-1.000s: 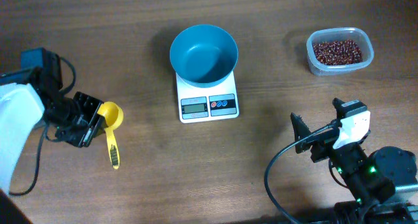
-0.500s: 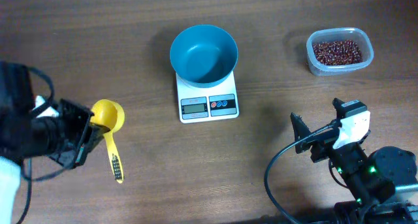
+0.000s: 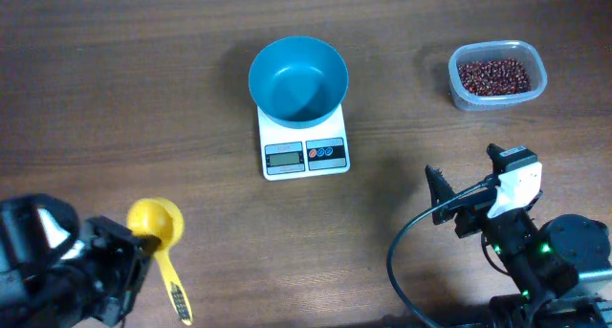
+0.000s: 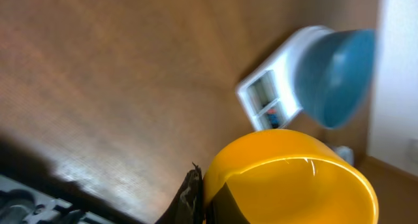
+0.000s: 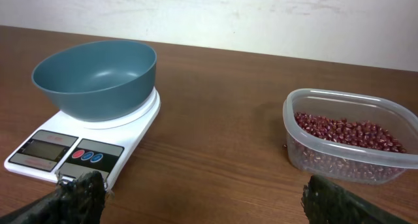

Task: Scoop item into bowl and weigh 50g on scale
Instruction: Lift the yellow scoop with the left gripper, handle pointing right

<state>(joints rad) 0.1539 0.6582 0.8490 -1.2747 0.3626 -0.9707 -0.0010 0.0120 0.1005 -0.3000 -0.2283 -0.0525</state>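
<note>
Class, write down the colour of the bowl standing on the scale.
Teal-blue. The bowl on the white scale shows best in the right wrist view.

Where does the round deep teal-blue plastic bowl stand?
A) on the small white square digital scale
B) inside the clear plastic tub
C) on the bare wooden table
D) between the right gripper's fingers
A: the round teal-blue plastic bowl rests on the small white square digital scale, and the bowl is empty.
</note>
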